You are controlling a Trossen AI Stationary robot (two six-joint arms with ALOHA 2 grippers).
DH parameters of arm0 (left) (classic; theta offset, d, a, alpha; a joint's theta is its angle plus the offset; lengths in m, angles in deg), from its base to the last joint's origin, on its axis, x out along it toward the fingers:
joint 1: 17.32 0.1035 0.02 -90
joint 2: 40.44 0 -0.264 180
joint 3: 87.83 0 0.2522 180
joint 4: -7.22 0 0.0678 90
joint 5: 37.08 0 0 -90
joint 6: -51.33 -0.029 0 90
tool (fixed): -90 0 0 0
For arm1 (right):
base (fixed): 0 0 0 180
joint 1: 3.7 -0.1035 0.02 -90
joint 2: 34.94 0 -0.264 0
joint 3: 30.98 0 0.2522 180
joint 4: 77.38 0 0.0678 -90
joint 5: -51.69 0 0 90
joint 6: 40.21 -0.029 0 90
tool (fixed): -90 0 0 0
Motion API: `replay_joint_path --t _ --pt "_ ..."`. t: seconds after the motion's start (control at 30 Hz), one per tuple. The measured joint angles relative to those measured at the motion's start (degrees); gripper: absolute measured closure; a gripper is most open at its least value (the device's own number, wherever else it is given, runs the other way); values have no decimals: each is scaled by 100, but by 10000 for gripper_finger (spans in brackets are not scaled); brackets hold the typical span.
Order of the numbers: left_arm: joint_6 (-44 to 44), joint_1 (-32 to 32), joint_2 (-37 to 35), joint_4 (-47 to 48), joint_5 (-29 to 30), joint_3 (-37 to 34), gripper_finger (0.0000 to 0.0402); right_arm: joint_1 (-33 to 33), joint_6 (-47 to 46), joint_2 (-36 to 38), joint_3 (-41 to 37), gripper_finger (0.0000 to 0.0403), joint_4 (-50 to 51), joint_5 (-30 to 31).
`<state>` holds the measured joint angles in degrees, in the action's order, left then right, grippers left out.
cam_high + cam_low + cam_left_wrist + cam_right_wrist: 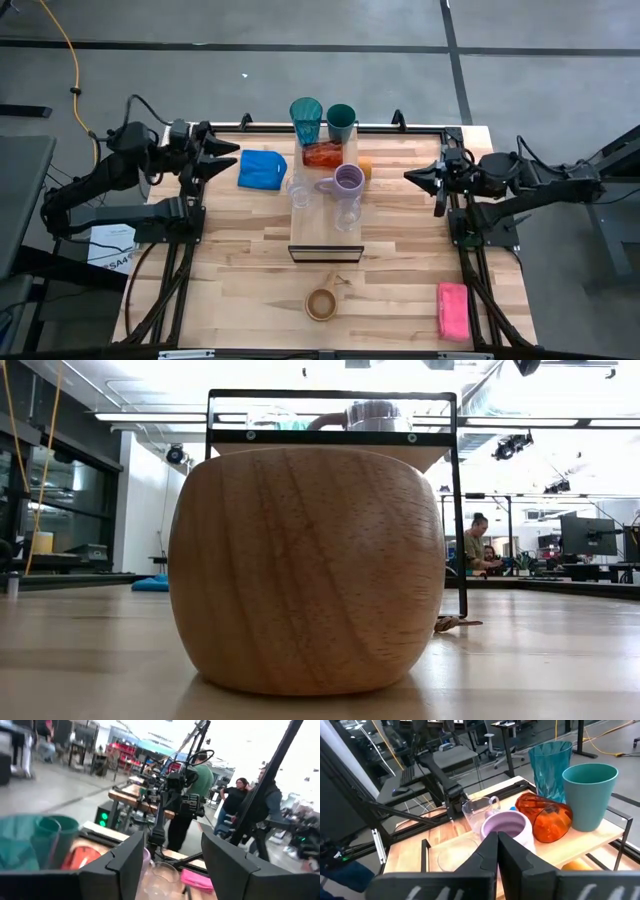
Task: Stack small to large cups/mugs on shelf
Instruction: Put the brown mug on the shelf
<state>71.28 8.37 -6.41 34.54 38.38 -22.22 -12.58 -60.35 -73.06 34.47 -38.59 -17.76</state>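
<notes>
The shelf [325, 240] stands mid-table. On its far end stand the teal tumbler [306, 120] and the dark green cup [341, 122]. The red cup [323, 155] lies on its side next to them. The lavender mug [348, 180] and two clear glasses [300, 190] [347, 213] stand on the shelf's middle. The orange cup [365, 167] sits by the shelf's right edge. The tan mug [322, 303] stands on the table near the front. My left gripper [232, 158] is open and empty, left of the shelf. My right gripper [410, 177] is shut and empty, right of it.
A blue cloth [262, 168] lies between my left gripper and the shelf. A pink sponge [452, 310] lies at the front right. The tan mug fills the low view [305, 570]. People stand in the room beyond the table [235, 795].
</notes>
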Motion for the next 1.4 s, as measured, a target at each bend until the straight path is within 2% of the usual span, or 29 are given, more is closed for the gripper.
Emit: replay_joint_path --t 0.1,0.23,0.3,0.43,0.53,0.67,0.77,0.87,0.97,1.07,1.17,1.23,1.4 --pt "234 -320 211 21 84 -1 213 0 -43 -4 0 403 5 -5" --pt "283 -1315 592 189 639 24 213 0 -53 -1 0 403 8 -7" --pt "279 -1954 842 676 1135 183 213 0 -85 -1 0 403 29 -7" --pt "528 -3368 1366 1801 2490 712 213 0 -210 -1 0 403 53 -7" --pt "1254 -4374 1839 2313 3294 1066 213 0 -339 -4 -2 403 116 -9" --pt "2667 -5544 2603 2688 3908 1461 213 0 -518 -4 -2 403 342 -4" --pt "3868 -6190 3369 2847 4338 1765 213 0 -585 -4 -2 403 482 -4" --pt "5115 -6523 4220 2858 4676 2117 213 0 -678 -4 -4 403 579 -3" --pt "6216 -6592 5090 2905 4749 2505 213 0 -687 -4 -4 403 625 -4" --pt "7146 -6560 5899 3305 4585 2998 213 0 -681 -4 -4 403 717 -4" --pt "7906 -6419 6676 3825 4182 3523 213 0 -658 -4 -4 403 793 -4" --pt "8130 -6331 7083 4118 4042 3829 213 0 -656 -4 -4 403 867 -5" --pt "8246 -6011 7807 4131 3873 4385 213 0 -642 -4 -7 403 971 -7"
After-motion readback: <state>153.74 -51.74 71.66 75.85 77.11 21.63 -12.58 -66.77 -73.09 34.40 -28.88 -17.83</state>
